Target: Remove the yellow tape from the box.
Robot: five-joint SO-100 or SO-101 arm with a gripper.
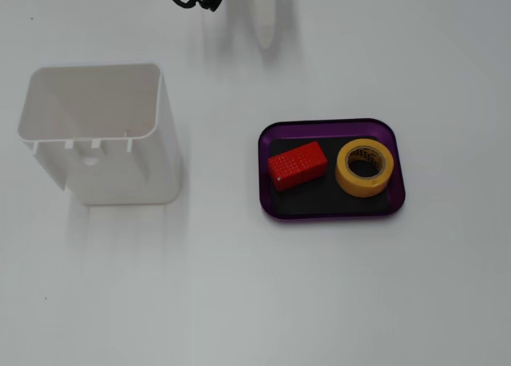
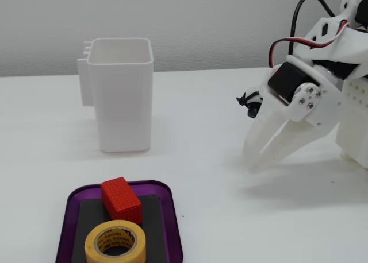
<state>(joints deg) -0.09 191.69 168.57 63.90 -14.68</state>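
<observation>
- The yellow tape is lying flat, hole up, at the nearest end of the box in a fixed view; in the other fixed view it is sitting in the right half of the box, just beside the red block and apparently not touching it.
- The roll is looking light and stiff, a wound ring with a cardboard core, so it is likely tolerating a firm pinch without crushing; its papery outer face should be giving decent friction.
- The best hold is probably one finger inside the core and one outside the wall, on the side away from the red block, since the purple rim is crowding the outer edge.
- The white container is standing upright farther back on the tabletop, well apart from the box.
- The tool is hovering off to the right, tips pointing down near the tabletop, fingers nearly pressed together, gripping nothing and touching nothing.
</observation>
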